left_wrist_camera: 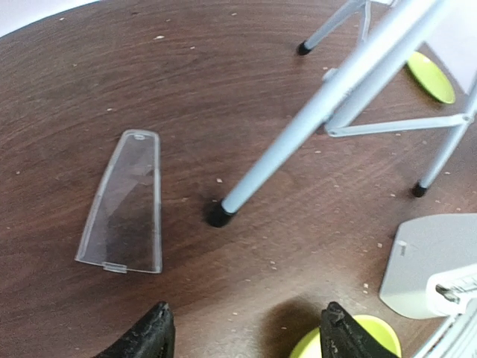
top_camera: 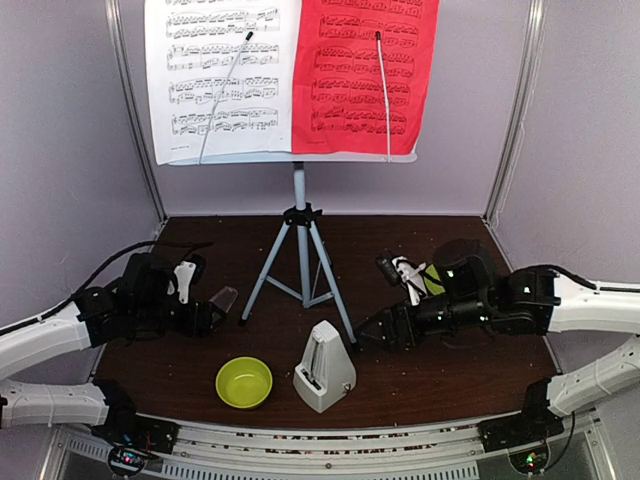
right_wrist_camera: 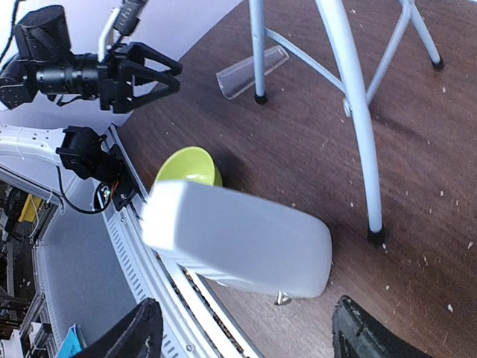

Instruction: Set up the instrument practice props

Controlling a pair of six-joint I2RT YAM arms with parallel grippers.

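Nothing legible here, only printed music

Looking over the white page (top_camera: 222, 75) and the red page (top_camera: 365, 75) up on the stand, I see rows of staves and notes, but no title or word I can make out. There's a tiny line at the white page's lower left corner, too small to read. The metronome (top_camera: 325, 367) on the bench shows no readable numbers. The lime-green plate behind the right arm shows no writing.

music stand (top_camera: 299, 190) standing upright at rear centre, grey tripod legs spreading wide | white sheet-music page (top_camera: 220, 80) and red page (top_camera: 365, 75) resting side by side on it, edges touching, a thin wire arm (top_camera: 225, 95) crossing each | cream pyramid metronome (top_camera: 324, 368) standing upright near one front tripod foot
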